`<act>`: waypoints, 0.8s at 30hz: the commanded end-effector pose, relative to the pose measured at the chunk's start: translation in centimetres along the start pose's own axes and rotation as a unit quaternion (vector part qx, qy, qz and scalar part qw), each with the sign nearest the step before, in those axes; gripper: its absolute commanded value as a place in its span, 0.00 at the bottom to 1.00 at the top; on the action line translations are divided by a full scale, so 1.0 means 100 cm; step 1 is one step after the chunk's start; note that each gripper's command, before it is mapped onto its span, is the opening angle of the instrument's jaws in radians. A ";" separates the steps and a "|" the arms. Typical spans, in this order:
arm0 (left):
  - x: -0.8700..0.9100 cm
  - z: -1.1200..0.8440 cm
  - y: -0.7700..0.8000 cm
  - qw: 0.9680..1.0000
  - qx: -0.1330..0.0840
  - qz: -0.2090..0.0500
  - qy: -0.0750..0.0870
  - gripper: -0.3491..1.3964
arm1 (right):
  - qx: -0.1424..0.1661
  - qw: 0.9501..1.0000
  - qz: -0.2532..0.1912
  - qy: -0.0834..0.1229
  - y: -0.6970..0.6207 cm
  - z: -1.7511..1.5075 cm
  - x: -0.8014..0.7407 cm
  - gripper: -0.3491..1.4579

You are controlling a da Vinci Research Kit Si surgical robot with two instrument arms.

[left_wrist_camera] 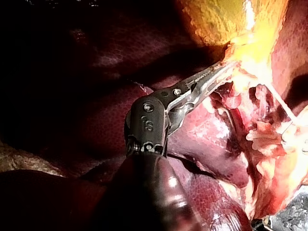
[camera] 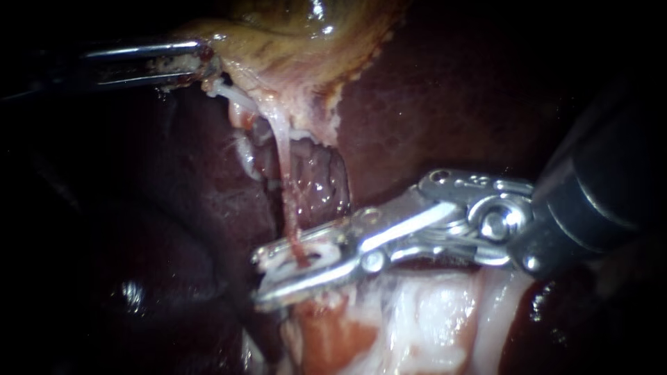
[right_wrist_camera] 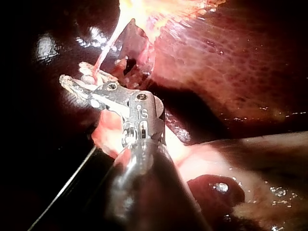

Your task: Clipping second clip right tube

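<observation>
Thin, soft and slippery (easily torn), the right tube (camera: 281,163) runs twelve to six o'clock between my right instrument's (camera: 267,276) parted jaws, best clipped squarely across, while my left instrument (camera: 196,64) clamps the gallbladder (camera: 292,35).

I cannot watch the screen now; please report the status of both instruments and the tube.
Left instrument shut on gallbladder edge. Right instrument open, jaws astride tube. White clip also between the jaws; liver behind.
</observation>
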 end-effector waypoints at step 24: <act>-0.0002 0.0001 0.0000 1.000 -0.001 0.000 0.000 0.00 | -0.010 1.000 0.005 0.001 0.0003 -0.0010 -0.0007 0.00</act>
